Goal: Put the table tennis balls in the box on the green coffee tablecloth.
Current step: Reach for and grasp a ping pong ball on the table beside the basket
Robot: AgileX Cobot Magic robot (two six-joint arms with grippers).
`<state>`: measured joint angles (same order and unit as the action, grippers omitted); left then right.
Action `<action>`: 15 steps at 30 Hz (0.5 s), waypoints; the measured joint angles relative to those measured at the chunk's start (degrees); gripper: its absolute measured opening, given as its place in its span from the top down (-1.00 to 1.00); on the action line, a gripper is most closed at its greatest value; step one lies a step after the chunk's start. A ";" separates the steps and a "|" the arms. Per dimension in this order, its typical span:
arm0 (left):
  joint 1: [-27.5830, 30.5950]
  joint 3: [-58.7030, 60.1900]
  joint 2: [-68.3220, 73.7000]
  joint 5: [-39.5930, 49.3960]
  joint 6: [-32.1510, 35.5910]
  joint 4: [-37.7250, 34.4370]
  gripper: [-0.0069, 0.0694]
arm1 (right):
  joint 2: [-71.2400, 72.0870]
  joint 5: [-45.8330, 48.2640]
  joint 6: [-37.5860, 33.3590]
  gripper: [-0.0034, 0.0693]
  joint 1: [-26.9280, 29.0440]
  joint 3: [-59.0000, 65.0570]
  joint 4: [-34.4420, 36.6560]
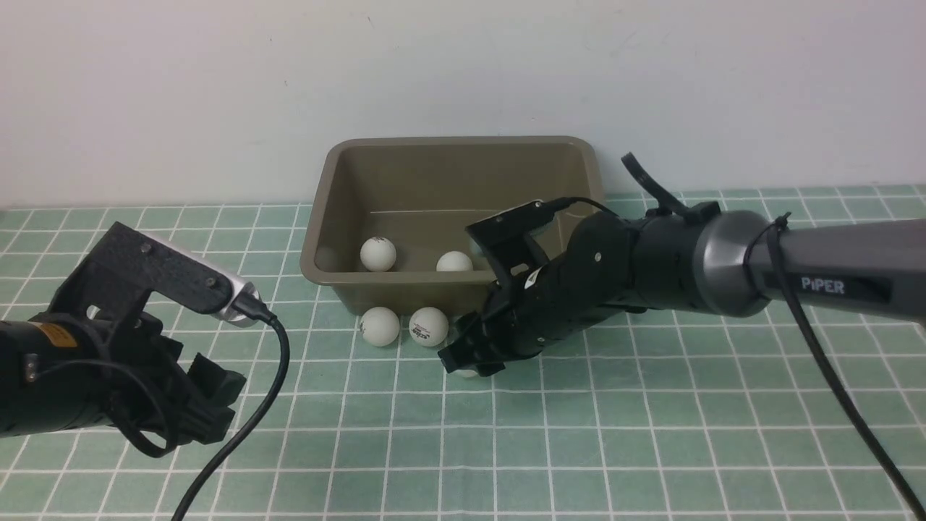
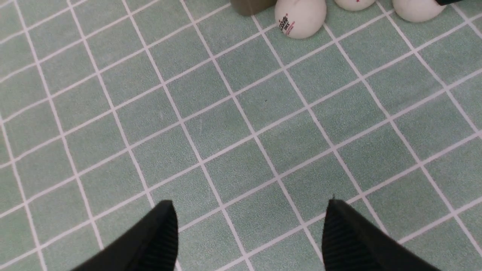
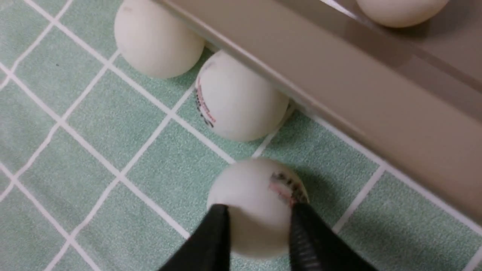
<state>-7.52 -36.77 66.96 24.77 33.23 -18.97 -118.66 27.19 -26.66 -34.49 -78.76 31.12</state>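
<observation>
– Mint-green check with thin white lines: the green coffee tablecloth [image 1: 651,434] covers the counter. What stands on it?
– The box [image 1: 456,144], an olive-brown plastic tub with a flared rim, set close to a pale wall [image 1: 463,65]. I'll place everything else from it.
– The arms?
– The right arm [image 1: 723,260] comes in from the box's right side and slants down past its near right corner. Its grey sleeve carries white letters, "PiPER" [image 1: 822,285]. The right jaws pinch one ball from two sides, low at the cloth just in front of the box's near wall. The left arm [image 1: 87,362] hangs well off the box's near left corner. The left jaws stand wide apart, with only bare cloth between them.
– And the table tennis balls [image 1: 380,325]?
– Five show. Two lie inside the box, a left one [image 1: 377,254] and a middle one [image 1: 454,262] by the near wall. Two sit outside, side by side under the rim of that wall, a printed ball and another on the box's right of it. The gripped ball [image 3: 256,195] is just beside the right-hand one, a little farther out from the box.
– Can the print be read?
– No. All three show dark letters with a red stroke, too blurred to read. An orange sticker [image 1: 54,334] on the left arm is unreadable too.
</observation>
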 joint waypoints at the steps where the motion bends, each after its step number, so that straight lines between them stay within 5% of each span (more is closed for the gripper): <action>1: 0.00 0.00 0.00 0.00 0.00 0.00 -0.39 | 0.00 0.00 0.00 0.46 0.00 -0.05 -0.05; 7: 0.00 0.00 0.00 0.00 0.00 0.00 -0.39 | 0.00 0.05 0.00 0.70 0.00 -0.05 -0.05; 15: 0.00 0.00 0.00 0.00 0.00 0.00 -0.39 | 0.00 1.04 0.00 0.60 0.00 -0.05 -0.25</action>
<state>-7.52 -36.77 66.96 24.77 33.23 -18.97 -118.66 28.23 -26.66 -34.49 -78.81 30.87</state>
